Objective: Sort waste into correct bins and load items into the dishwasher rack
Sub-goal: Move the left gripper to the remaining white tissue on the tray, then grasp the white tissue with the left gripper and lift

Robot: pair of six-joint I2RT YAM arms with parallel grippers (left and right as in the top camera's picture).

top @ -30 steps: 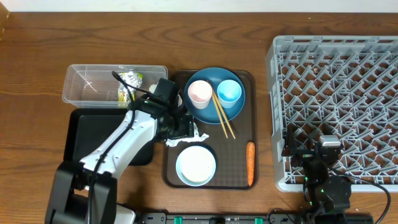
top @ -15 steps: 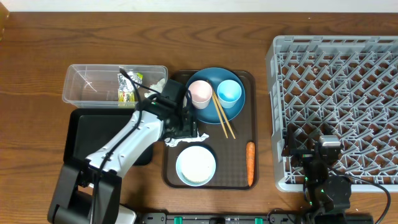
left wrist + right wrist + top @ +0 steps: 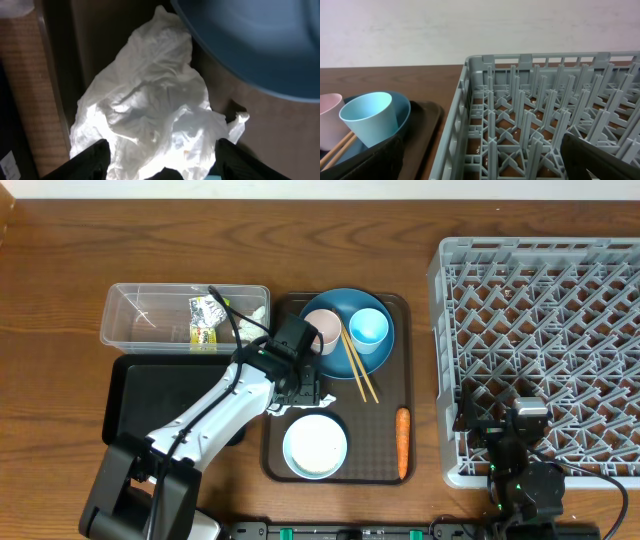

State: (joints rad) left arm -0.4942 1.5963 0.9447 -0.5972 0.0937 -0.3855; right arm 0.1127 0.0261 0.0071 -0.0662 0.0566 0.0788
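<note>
A crumpled white napkin [image 3: 150,105] lies on the brown serving tray beside the big blue plate [image 3: 250,45]. My left gripper [image 3: 161,145] is open right over it, one finger on each side of the paper. In the overhead view the left gripper [image 3: 300,387] hides most of the napkin [image 3: 322,398]. The clear tub [image 3: 150,320] holds a wrapper and paper; the black tray [image 3: 140,395] sits in front of it. Pink cup [image 3: 322,328], light blue cup [image 3: 368,328] and chopsticks [image 3: 357,370] rest on the plate. My right gripper [image 3: 481,142] hangs open above the grey rack [image 3: 530,115].
The brown serving tray [image 3: 385,405] also carries the small blue bowl [image 3: 315,445] with a white inside and the orange carrot [image 3: 402,442]. The rack [image 3: 540,330] fills the right side of the table, with my right gripper [image 3: 520,425] at its near edge.
My left arm has shifted right and settled lower over the napkin, and its fingers have drawn somewhat closer together. The right arm has not moved.
</note>
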